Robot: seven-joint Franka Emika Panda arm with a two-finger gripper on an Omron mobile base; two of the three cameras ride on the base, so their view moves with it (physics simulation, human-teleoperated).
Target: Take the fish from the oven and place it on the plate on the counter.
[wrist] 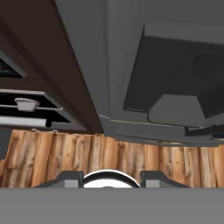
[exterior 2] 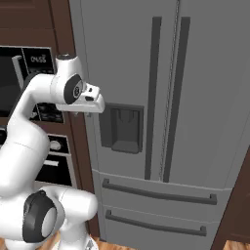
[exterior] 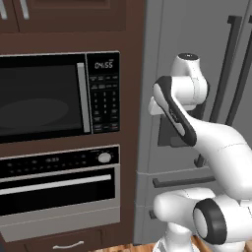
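Arm raised by fridge, oven door shut.
Gripper jaws apart w/ nothing between, over wood floor.

A brushed silver oven with a dark glossy glass door and a white knob sits in dark brown, matt wood cabinetry. Above the oven, a black microwave shows a shiny window. Right of the oven, a matt grey metal fridge carries darker bar handles. Below the oven runs a grained, light wood plank floor.
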